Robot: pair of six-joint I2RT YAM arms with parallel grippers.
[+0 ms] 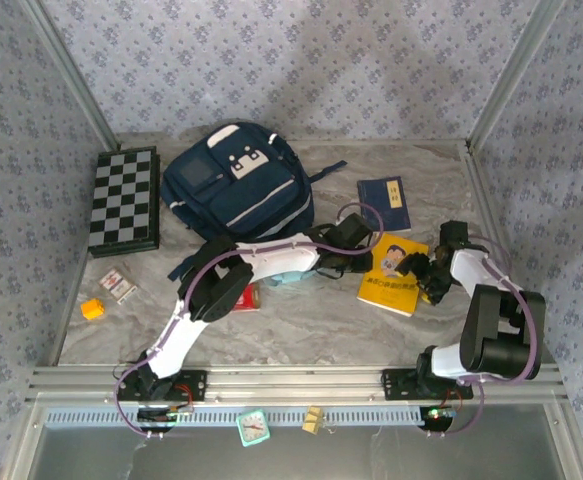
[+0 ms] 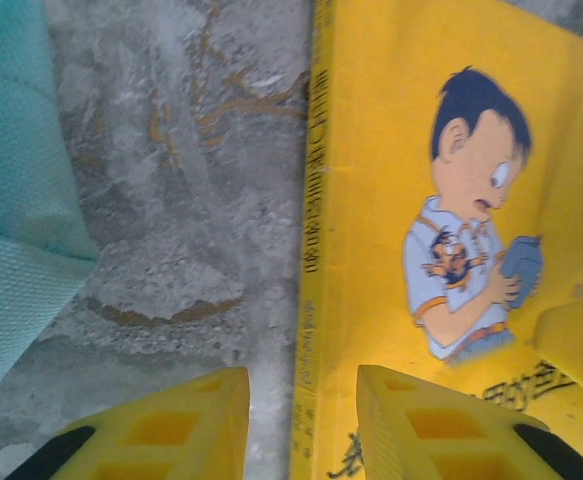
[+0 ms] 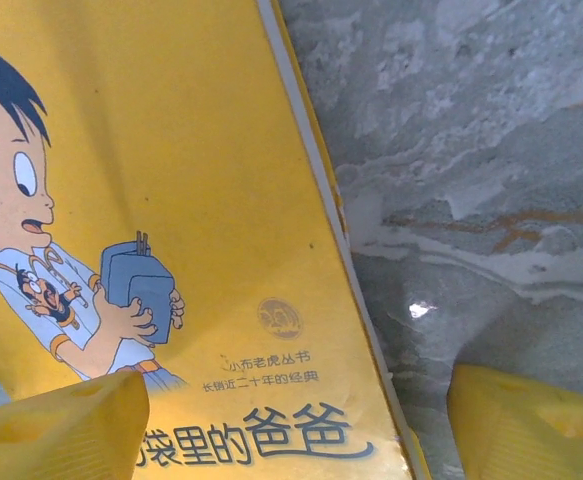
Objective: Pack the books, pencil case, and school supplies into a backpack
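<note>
The yellow book (image 1: 393, 273) with a cartoon boy on its cover lies flat on the table, right of centre. My left gripper (image 1: 361, 260) is at its left edge. In the left wrist view this gripper (image 2: 301, 400) is open, one finger on the table and the other over the cover (image 2: 441, 200), straddling the spine. My right gripper (image 1: 424, 273) is at the book's right edge. It (image 3: 296, 415) is open wide across that edge of the book (image 3: 171, 150). A navy-blue book (image 1: 384, 203) lies behind. The backpack (image 1: 236, 190) sits at the back. The teal pencil case (image 2: 11, 200) lies partly under my left arm.
A black-and-white chequered board (image 1: 124, 200) lies at the back left. A red box (image 1: 246, 297) sits under the left arm, and an orange block (image 1: 93, 309) and small white cards (image 1: 118, 285) lie at the front left. Metal posts and papered walls close in the table.
</note>
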